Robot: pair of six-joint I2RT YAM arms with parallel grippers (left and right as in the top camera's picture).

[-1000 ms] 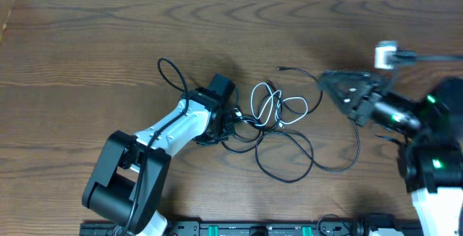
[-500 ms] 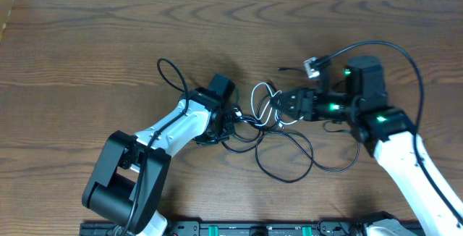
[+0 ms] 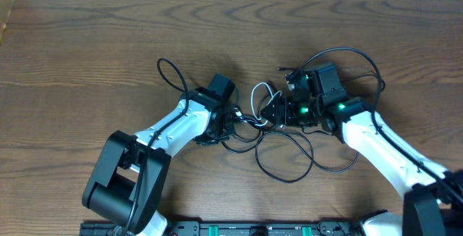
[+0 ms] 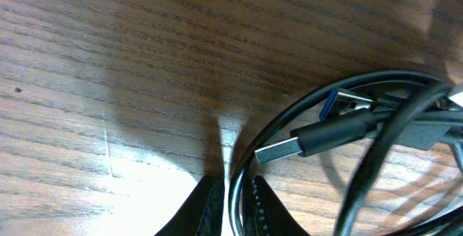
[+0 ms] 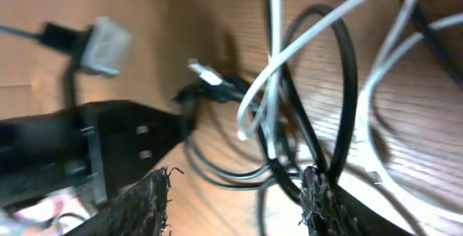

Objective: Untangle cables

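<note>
left pincer (image 4: 231, 211) is slightly open with a black cable (image 4: 235, 174) between its tips | right pincer (image 5: 237, 200) is gaping, white cable (image 5: 273, 11) looping just ahead

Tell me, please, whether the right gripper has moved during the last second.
Yes. The right gripper has swept down and left, from above the right part of the tangle to the white cable.
</note>
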